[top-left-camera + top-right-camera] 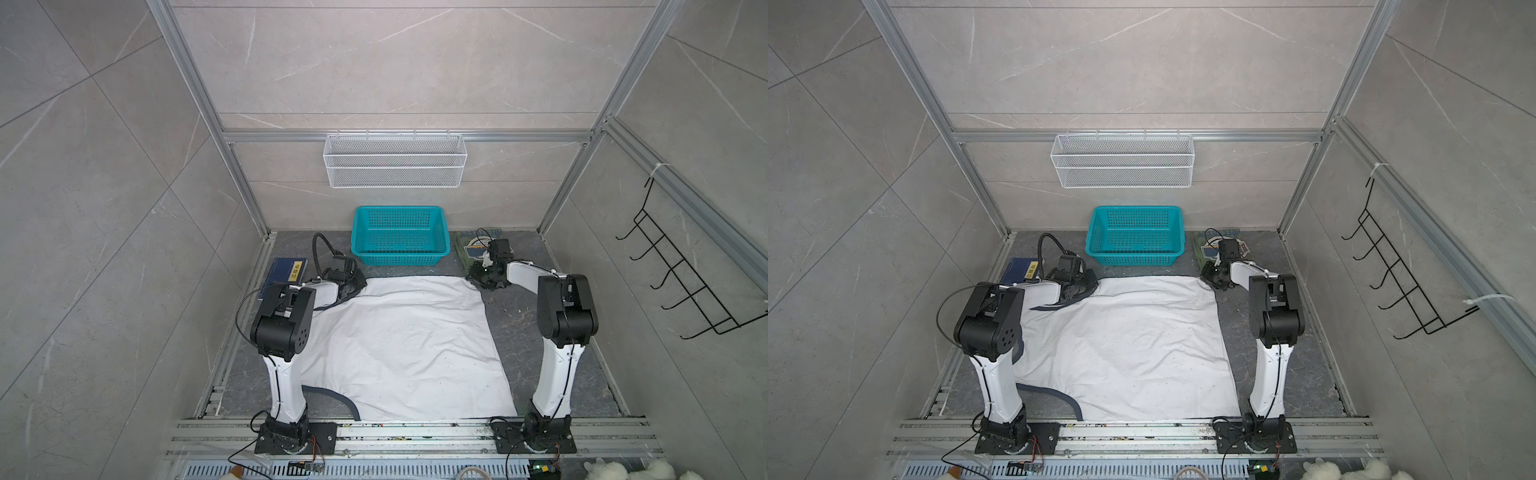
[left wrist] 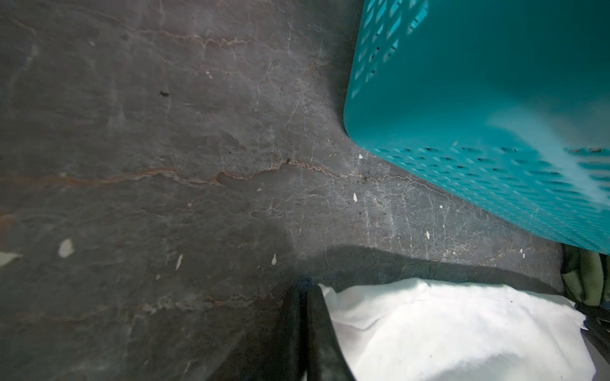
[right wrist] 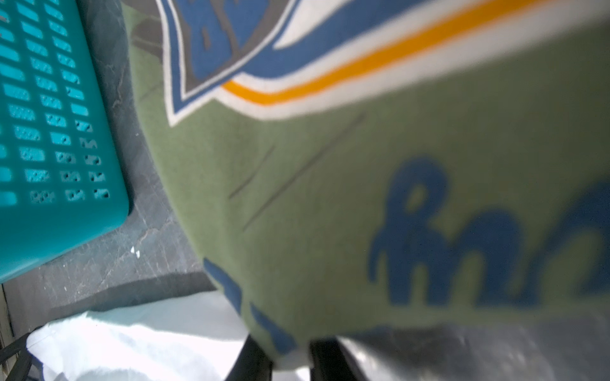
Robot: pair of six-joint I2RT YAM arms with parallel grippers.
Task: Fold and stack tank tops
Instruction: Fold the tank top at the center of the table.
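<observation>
Grey stone tabletop inside a tiled, aluminium-framed bay is what I'm working over. Taking 12 o'clock as the back wall, the white tank top lies spread flat across the middle. Its long axis runs 9 to 3: navy trim curls out on the 9 side and the straight hem sits at 3.

Both arms reach to its far edge. My left gripper is down at the 11 o'clock corner. In the left wrist view its fingers are pressed together with a scrap of dark trim at the tips, so I judge it pinched on the white tank top. My right gripper sits at the 1 o'clock corner. In the right wrist view its fingers stand slightly apart with cloth between them, olive over white. I cannot tell whether they have bitten, or on which cloth.

The olive green tank top lies folded, badge up, just beyond that gripper at 1 o'clock.

I read the coming move as carrying the far edge toward 6, so the crease would follow the long axis. That way is open up to the rail. Behind, the teal basket at 12 sits near the far edge, and the blue book at 10 lies beside my left arm. My worry is the right jaws dragging olive cloth along.
</observation>
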